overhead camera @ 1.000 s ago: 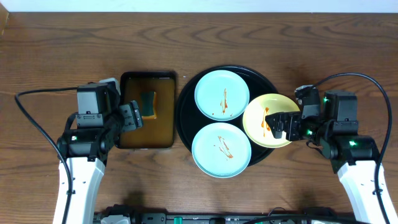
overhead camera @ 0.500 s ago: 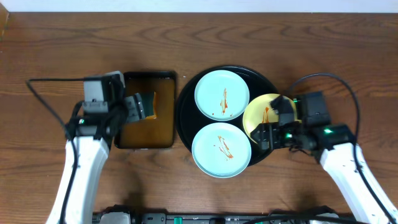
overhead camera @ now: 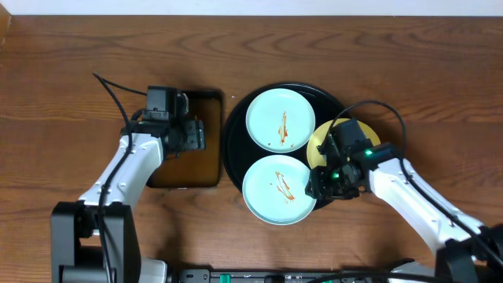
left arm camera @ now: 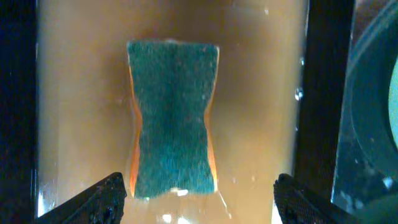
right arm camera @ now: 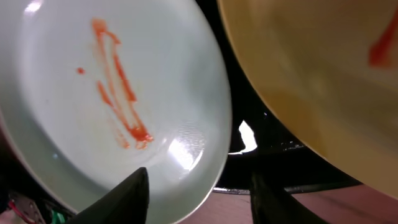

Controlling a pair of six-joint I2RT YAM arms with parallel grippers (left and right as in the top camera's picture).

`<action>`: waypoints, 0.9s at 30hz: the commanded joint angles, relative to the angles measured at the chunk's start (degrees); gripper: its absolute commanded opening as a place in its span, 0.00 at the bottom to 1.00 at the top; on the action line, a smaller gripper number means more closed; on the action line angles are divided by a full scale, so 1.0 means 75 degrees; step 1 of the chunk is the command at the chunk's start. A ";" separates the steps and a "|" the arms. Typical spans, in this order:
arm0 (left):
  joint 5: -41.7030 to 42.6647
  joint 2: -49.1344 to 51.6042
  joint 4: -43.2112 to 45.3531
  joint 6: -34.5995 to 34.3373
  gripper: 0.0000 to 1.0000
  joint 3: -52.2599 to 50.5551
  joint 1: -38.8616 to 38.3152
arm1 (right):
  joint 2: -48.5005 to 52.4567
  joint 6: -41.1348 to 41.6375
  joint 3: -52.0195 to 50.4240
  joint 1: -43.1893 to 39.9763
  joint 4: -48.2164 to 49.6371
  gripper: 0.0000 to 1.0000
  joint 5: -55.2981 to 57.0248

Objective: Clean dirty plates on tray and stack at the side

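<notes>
Two pale mint plates with red sauce streaks, one far [overhead camera: 280,118] and one near [overhead camera: 280,189], lie on the round black tray [overhead camera: 236,141]. A yellow plate [overhead camera: 321,147] with a red smear sits at the tray's right, partly under my right arm. My right gripper [overhead camera: 324,178] is low at the near mint plate's right rim. In the right wrist view the gripper [right arm camera: 202,196] is open. One finger sits over the mint plate [right arm camera: 112,93] and the other over the tray [right arm camera: 273,140], with the yellow plate [right arm camera: 311,81] to the right. My left gripper [left arm camera: 199,199] hangs open above a green sponge [left arm camera: 173,118].
The sponge lies in a rectangular brown tray [overhead camera: 189,169] of shallow liquid, left of the black tray. Bare wood tabletop [overhead camera: 78,63] lies all around. Cables trail from both arms.
My right gripper has moved left from the yellow plate to the near mint plate's rim, its jaws narrowing. The left gripper has moved down over the sponge tray.
</notes>
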 commanded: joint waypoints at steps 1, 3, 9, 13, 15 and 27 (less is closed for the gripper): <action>-0.0085 0.0166 0.0291 0.0076 0.76 0.0166 -0.0009 | 0.0376 0.0434 0.0000 0.0055 0.0017 0.48 0.0277; -0.0090 0.0268 0.0408 0.0076 0.75 0.0166 -0.0012 | 0.0443 0.0431 0.0000 0.0055 0.0052 0.48 0.0297; -0.0691 0.0647 0.0530 0.0070 0.75 0.0163 -0.0009 | 0.0446 0.0428 0.0000 0.0055 0.0172 0.48 0.0297; -0.0752 0.0854 0.0638 0.0070 0.75 0.0160 -0.0009 | 0.0446 0.0428 0.0000 0.0067 0.0245 0.50 0.0297; -0.0764 0.0968 0.0781 0.0070 0.75 0.0160 -0.0009 | 0.0446 0.0431 0.0000 0.0076 0.0318 0.49 0.0294; -0.0764 0.1055 0.0938 0.0067 0.30 0.0149 -0.0009 | 0.0446 0.0428 0.0000 0.0079 0.0367 0.57 0.0294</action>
